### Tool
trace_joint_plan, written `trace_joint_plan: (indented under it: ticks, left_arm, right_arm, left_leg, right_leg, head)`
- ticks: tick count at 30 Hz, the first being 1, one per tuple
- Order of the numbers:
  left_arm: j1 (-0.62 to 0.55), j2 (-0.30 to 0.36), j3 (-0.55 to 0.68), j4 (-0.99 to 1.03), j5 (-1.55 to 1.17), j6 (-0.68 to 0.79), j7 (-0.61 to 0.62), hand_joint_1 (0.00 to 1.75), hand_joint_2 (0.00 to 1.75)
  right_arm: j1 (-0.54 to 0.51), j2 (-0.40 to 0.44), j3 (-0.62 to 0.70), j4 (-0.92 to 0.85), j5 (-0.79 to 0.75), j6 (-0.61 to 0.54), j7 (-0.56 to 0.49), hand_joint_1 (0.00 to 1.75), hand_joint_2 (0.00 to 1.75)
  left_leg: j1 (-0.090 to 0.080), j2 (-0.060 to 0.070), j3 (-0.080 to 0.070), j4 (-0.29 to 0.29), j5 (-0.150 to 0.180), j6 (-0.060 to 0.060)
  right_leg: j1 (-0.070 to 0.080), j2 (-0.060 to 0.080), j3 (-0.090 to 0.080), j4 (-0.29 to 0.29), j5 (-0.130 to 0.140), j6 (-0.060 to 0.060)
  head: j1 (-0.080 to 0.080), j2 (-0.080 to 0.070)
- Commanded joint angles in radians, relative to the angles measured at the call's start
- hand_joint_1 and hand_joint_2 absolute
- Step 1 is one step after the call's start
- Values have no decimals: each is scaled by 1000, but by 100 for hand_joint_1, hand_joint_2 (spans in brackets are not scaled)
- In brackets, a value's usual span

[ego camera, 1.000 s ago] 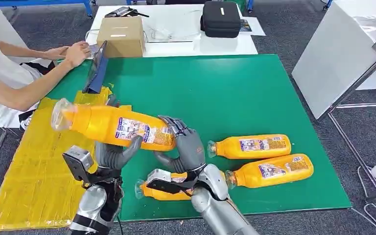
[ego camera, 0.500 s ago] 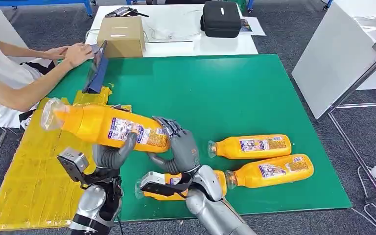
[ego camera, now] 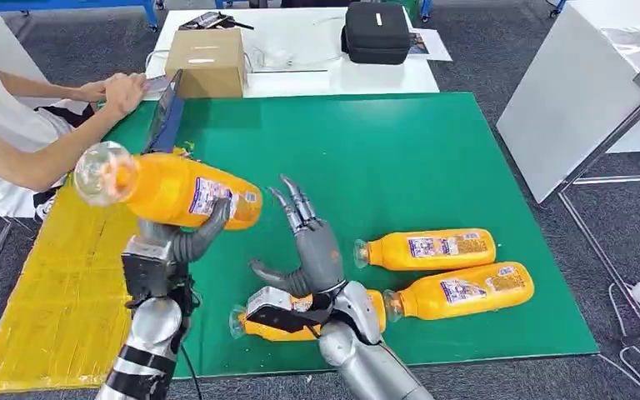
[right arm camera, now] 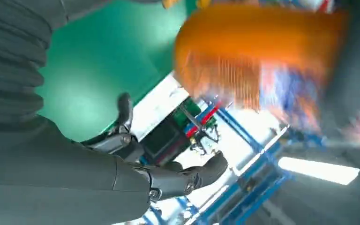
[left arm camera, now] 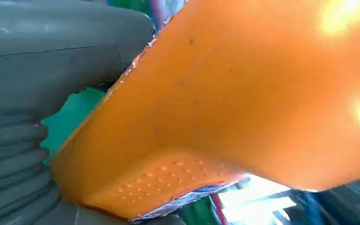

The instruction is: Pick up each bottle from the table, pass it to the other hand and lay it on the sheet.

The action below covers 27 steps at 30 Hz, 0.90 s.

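Note:
My left hand (ego camera: 175, 247) grips an orange bottle (ego camera: 167, 188) from below and holds it in the air above the yellow sheet's (ego camera: 58, 283) right edge, its clear cap end to the left. In the left wrist view the orange bottle (left arm camera: 243, 108) lies against the hand (left arm camera: 33, 103). My right hand (ego camera: 310, 246) is open, fingers spread, just right of that bottle and apart from it. The right wrist view shows its fingers (right arm camera: 178, 180) spread and the bottle (right arm camera: 248, 56) blurred beyond. Three more orange bottles lie on the green mat (ego camera: 400, 158): two to the right (ego camera: 425, 248) (ego camera: 462, 290), one under my right forearm (ego camera: 279, 325).
A person sits at the far left with a hand (ego camera: 125, 90) at a tablet (ego camera: 165, 117). A cardboard box (ego camera: 207, 60) and a black case (ego camera: 375, 32) stand on the white table behind. A white board (ego camera: 575, 100) leans at the right.
My right hand has let go of the bottle and spread its fingers. My left hand has swung the bottle left and up, its cap end pointing left.

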<state>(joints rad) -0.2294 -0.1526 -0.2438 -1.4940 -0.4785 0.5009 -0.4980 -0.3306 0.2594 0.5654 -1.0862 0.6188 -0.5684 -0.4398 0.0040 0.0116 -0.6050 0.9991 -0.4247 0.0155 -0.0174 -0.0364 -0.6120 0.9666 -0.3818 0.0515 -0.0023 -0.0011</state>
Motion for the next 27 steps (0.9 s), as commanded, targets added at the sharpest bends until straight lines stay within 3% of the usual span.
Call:
trace_joint_plan:
  ticks: [1,7,9,14,17,21,24,27]
  left_arm:
    - [-313,92,52,404,-394,109,224,175,175]
    - [-358,92,70,482,-457,139,234,175,175]
    - [-394,120,69,553,-728,197,389,175,175]
    - [-470,197,124,801,-1091,197,572,175,175]
    - [-416,276,96,837,-1091,197,642,175,175]
    - [-364,318,110,852,-1092,197,674,175,175]
    - [-287,387,38,815,-1092,197,703,175,175]
    - [-287,387,38,815,-1092,197,703,175,175]
  right_arm:
    - [99,-52,-48,-442,-96,-45,-37,0,175]
    - [120,-69,-26,-508,-91,-56,-23,0,175]
    - [124,-75,-11,-544,-106,-108,-73,0,175]
    - [179,-51,-40,-699,-53,-130,-130,0,175]
    - [197,-51,-73,-732,-51,-130,-150,0,175]
    - [217,-36,-127,-745,-36,-130,-192,0,175]
    - [213,-44,-151,-737,-48,-130,-197,0,175]
    - [213,-44,-151,-737,-48,-130,-197,0,175]
  left_leg:
    - [0,-4,0,0,1,-1]
    - [1,-2,3,0,-1,-1]
    - [1,-1,4,0,-1,-1]
    - [1,-1,4,1,-1,-1]
    - [0,3,5,-1,-1,-1]
    - [1,5,5,-1,-2,-1]
    - [1,6,5,-2,-2,-1]
    - [1,5,4,-1,-1,-1]
  right_leg:
    - [0,-2,1,1,-1,-1]
    - [1,0,3,0,-1,-2]
    - [1,2,4,0,-2,-2]
    - [1,2,4,2,-2,-3]
    - [0,6,3,0,-1,-2]
    - [1,8,3,0,-1,-2]
    - [0,9,3,0,-1,-2]
    - [0,8,2,0,-1,-2]
  head:
    - [0,0]
    - [0,0]
    - [0,0]
    - [0,0]
    - [0,0]
    - [0,0]
    - [0,0]
    - [0,0]
